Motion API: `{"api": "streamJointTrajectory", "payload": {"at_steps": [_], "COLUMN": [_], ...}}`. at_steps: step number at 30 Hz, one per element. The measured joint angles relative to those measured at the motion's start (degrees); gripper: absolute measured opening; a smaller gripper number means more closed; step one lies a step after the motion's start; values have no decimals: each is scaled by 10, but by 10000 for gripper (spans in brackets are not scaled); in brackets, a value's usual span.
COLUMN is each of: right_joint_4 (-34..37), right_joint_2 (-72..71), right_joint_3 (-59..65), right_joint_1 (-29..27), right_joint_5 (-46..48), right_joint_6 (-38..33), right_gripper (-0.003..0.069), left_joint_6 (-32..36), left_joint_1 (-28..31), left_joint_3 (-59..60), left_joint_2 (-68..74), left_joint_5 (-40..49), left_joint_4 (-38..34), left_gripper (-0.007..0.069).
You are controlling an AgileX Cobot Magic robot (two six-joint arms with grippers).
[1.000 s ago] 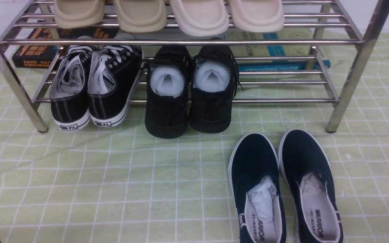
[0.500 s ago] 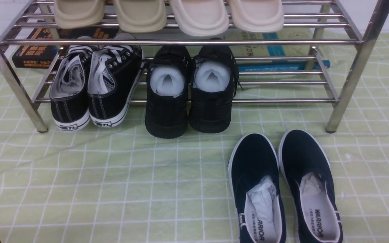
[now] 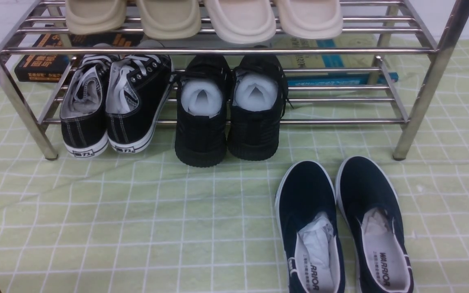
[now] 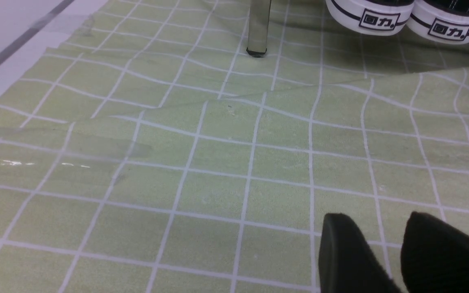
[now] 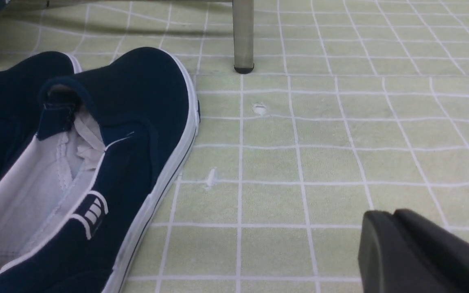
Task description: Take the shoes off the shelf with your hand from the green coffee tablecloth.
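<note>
Navy shoes (image 3: 342,228) sit on green tablecloth (image 3: 136,228) before the shelf (image 3: 417,101), removal apparently done; right tool (image 5: 393,228) near-closed, empty; left tool (image 4: 381,248) parted, empty; next: retreat.

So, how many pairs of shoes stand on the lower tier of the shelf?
2: black lace-up sneakers at its left end, all-black shoes in the middle. The navy shoes lie on the tablecloth.

Nothing is shifting in the front view between the earlier pictures and now; the navy shoes (image 3: 342,228) at lower right are not moving on the green cloth (image 3: 136,224); the rack (image 3: 421,93) across the top is not budging; no arm is coming into that view.
</note>
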Motion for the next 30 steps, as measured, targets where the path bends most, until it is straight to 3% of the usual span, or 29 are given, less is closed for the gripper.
{"api": "streamJointTrajectory", "payload": {"at_steps": [30], "right_joint_4": [0], "right_joint_2": [0], "right_joint_3": [0], "right_joint_1": [-1], "right_joint_5": [1], "right_joint_6": [0], "right_gripper": [92], "left_joint_6": [0], "left_joint_1": [0], "left_joint_3": [0], "left_joint_2": [0], "left_joint_5": [0], "left_joint_4": [0], "left_gripper": [242]}}
